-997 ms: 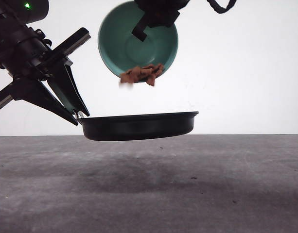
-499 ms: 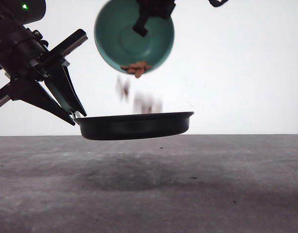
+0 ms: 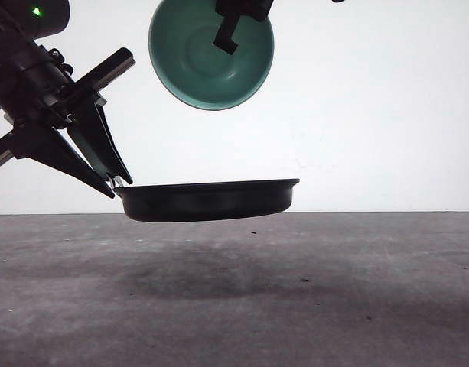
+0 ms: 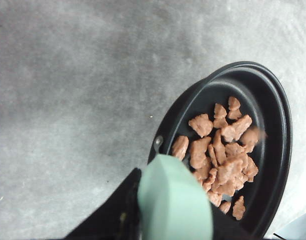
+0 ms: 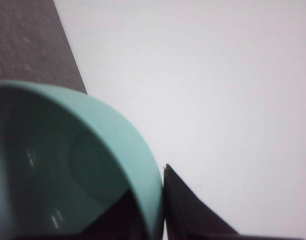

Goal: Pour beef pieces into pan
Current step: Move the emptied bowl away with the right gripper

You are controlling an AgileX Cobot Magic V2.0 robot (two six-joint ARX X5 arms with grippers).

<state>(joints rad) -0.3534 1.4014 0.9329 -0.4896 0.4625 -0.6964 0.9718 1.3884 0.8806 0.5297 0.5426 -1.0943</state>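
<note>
At frame centre in the front view, the shallow round black frying pan (image 3: 207, 200) hangs clear of the grey table (image 3: 234, 306). The left gripper (image 3: 112, 180) is clamped on its mint-green handle (image 4: 173, 200). The reddish-brown beef pieces (image 4: 221, 155) lie heaped inside the pan (seen from the left wrist). At upper centre, the right gripper (image 3: 236, 23) grips the tipped teal bowl (image 3: 211, 57) by its rim.

Above my worktop (image 3: 333, 306) hangs a teal bowl (image 3: 196, 69), tipped so its mouth faces the front camera and its inside shows bare. The worktop is grey and mottled, with a few small dark specks and a soft shadow on it. Behind it stands a plain white wall (image 3: 387, 115).
</note>
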